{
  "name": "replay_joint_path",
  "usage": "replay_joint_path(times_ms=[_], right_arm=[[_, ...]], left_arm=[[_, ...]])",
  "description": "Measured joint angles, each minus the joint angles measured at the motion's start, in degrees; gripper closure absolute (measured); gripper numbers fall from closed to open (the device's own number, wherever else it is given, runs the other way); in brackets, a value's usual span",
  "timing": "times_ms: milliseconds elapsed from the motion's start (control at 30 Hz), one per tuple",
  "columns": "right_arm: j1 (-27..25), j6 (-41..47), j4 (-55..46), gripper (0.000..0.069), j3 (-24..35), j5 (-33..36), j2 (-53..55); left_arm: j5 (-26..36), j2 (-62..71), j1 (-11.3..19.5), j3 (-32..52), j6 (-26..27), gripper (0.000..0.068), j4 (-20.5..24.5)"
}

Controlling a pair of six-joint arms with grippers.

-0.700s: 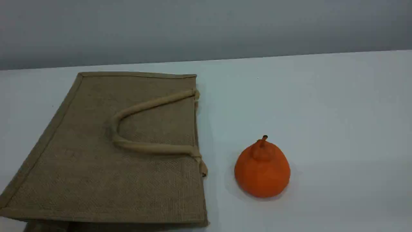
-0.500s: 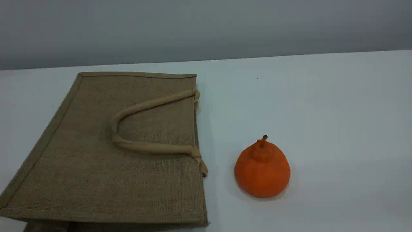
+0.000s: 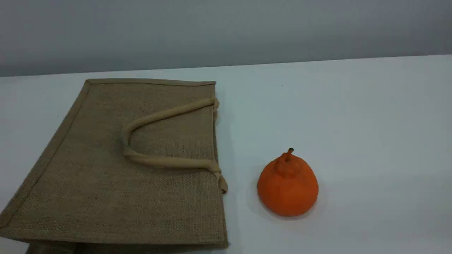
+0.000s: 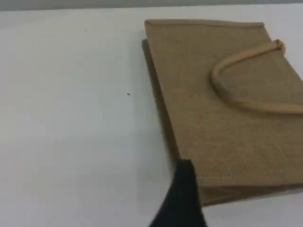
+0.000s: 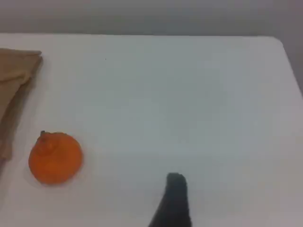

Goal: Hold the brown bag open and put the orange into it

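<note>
The brown bag point(image 3: 106, 183) lies flat on the white table at the left, and its beige loop handle point(image 3: 159, 162) rests folded on top. To its right, apart from it, the orange point(image 3: 287, 187) stands upright with its stem up. Neither arm shows in the scene view. In the left wrist view one dark fingertip point(image 4: 183, 194) hovers over the near corner of the bag point(image 4: 227, 127). The right wrist view has its dark fingertip point(image 5: 175, 196) above bare table, well right of the orange point(image 5: 55, 158). Neither gripper holds anything.
The white table point(image 3: 353, 123) stretches right of the orange and behind it, ending at a grey wall. The table's rounded far right corner point(image 5: 279, 42) shows in the right wrist view, where the bag's edge point(image 5: 16, 66) sits at the far left.
</note>
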Motion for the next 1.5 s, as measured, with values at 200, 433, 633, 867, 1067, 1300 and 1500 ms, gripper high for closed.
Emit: replay_joint_path(times_ms=[200, 433, 633, 867, 1067, 1300, 1500], right_arm=[[0.00, 0.00, 0.00, 0.0127, 0.00, 0.00, 0.00], [0.00, 0.00, 0.00, 0.0127, 0.00, 0.00, 0.00], [0.00, 0.00, 0.00, 0.0127, 0.00, 0.00, 0.00], [0.00, 0.00, 1.20, 0.0127, 0.00, -0.41, 0.00], [0.00, -0.16, 3.14, 0.0127, -1.09, -2.32, 0.50], [0.00, -3.60, 9.88, 0.0127, -1.61, -12.84, 14.22], [0.00, -5.39, 15.76, 0.0127, -1.61, -24.50, 30.26]], left_arm=[[0.00, 0.00, 0.00, 0.00, 0.00, 0.0125, 0.00], [0.00, 0.00, 0.00, 0.00, 0.00, 0.0125, 0.00], [0.00, 0.00, 0.00, 0.00, 0.00, 0.0125, 0.00], [0.00, 0.00, 0.00, 0.00, 0.00, 0.0125, 0.00], [-3.50, 2.68, 0.00, -1.94, 1.44, 0.0125, -0.05], [-11.17, 17.27, 0.00, -5.38, -0.07, 0.0125, -0.69], [-18.74, 34.45, 0.00, -8.38, -4.18, 0.0125, -0.69]])
